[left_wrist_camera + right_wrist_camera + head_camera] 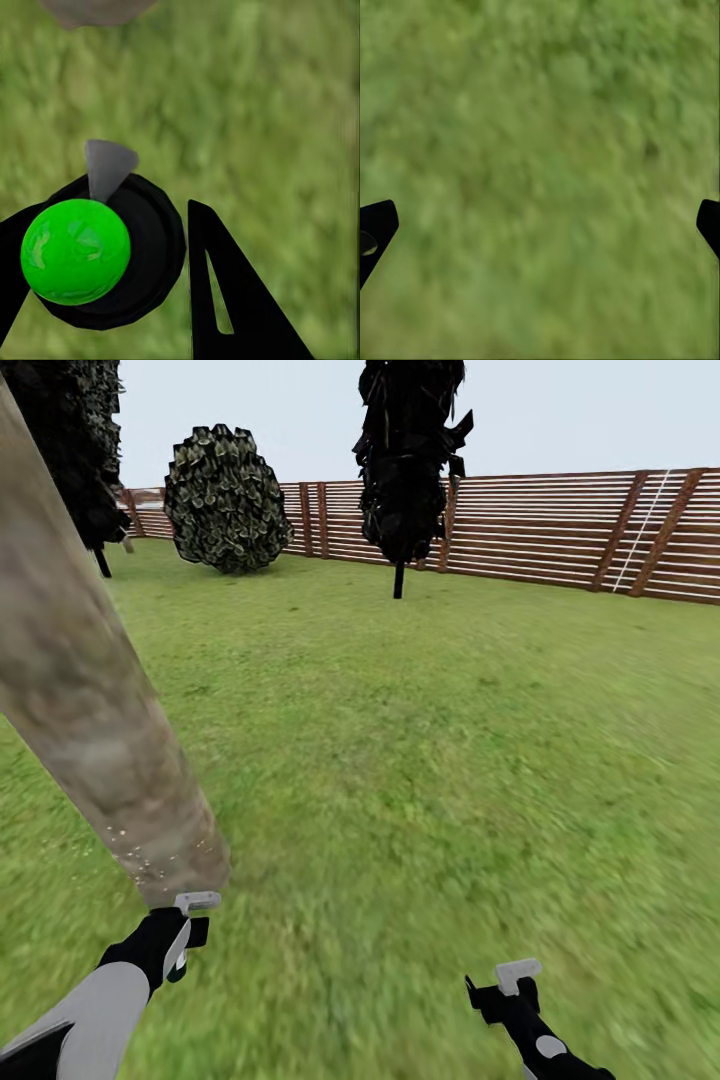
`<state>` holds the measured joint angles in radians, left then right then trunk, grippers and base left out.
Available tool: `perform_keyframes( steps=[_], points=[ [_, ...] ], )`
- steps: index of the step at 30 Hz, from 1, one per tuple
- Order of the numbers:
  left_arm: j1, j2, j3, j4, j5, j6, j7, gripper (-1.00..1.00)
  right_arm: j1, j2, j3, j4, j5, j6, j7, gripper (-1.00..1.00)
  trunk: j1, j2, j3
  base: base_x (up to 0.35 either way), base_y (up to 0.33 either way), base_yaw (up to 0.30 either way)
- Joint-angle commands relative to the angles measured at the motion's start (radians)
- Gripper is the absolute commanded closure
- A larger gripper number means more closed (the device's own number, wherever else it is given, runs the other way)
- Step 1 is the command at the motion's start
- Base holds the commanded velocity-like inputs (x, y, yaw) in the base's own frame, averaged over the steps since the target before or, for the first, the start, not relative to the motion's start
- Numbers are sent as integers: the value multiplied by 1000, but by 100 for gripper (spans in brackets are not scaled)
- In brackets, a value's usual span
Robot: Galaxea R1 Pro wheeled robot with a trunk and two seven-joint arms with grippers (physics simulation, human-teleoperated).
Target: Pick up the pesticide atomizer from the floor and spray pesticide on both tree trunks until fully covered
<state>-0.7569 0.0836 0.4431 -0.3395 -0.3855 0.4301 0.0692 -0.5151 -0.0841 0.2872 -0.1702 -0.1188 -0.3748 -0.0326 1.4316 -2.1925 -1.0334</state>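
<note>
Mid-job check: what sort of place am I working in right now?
An outdoor fenced garden, by the look of it: grass lawn underfoot, a brown slatted wooden fence behind, and a thick tree trunk close on the left.

My right gripper [540, 225] over blurred green lawn [547, 135], black fingertips [375, 225] spread wide above the grass, nothing between them

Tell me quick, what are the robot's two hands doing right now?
Left gripper: closed on the atomizer, the bottle with the green ball top.
Right gripper: open and empty, over the grass.
</note>
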Motion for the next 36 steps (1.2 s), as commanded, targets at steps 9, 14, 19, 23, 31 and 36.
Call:
perform_keyframes(
  steps=[9,14,19,23,31,36],
  points=[
    [-1,1,7,-1,-1,4,2,100,1,0,9,0,-10,-3,-3,-100,0,0,-1,196,-233,274],
    [-1,5,10,-2,-1,3,3,100,1,0,9,0,-10,-3,-3,-100,0,0,-1,216,-220,277],
    [0,8,12,-4,-1,3,5,100,1,0,9,0,-11,-3,-3,-100,0,0,-1,224,-212,277],
    [1,15,12,-5,0,3,23,100,1,0,9,0,-11,-3,-3,-100,0,0,-1,216,-212,277],
    [1,15,12,-1,9,2,78,100,1,0,9,0,-11,-3,-3,-100,0,0,-1,214,-212,277],
    [1,13,12,0,13,4,74,100,1,0,9,0,-12,-3,-3,-100,0,0,-1,159,-231,277]
  ],
)
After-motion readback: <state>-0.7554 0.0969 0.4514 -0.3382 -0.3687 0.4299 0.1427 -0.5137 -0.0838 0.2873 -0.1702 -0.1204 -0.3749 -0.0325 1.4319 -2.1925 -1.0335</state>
